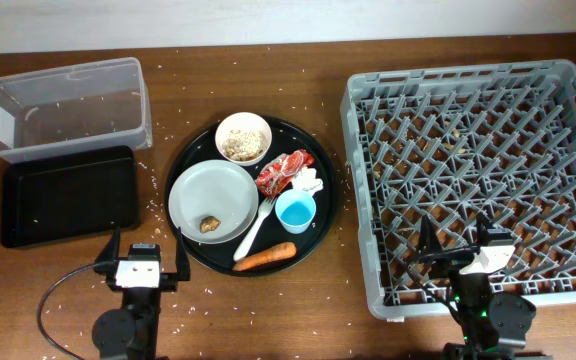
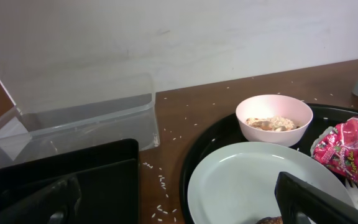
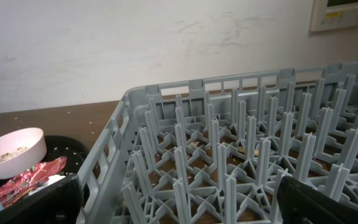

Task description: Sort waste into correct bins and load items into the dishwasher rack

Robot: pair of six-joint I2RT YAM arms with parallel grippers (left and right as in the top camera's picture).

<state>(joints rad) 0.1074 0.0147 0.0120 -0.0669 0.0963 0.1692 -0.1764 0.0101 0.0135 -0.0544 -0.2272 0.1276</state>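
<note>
- overhead: left gripper [image 1: 148, 250] and right gripper [image 1: 454, 232] at near edge, spread wide, holding nothing.
- crumpled red-and-white wrapper [image 1: 284, 172]: likely light, soft; pinch across raised middle.

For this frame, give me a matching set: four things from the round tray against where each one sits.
Column one:
1 white bowl
2 brown lump
3 carrot
4 blue cup

Column two:
A on the plate
B at the round tray edge nearest the robot
C holding grainy food
D upright, right of the plate

Pairs: 1-C, 2-A, 3-B, 4-D
</note>
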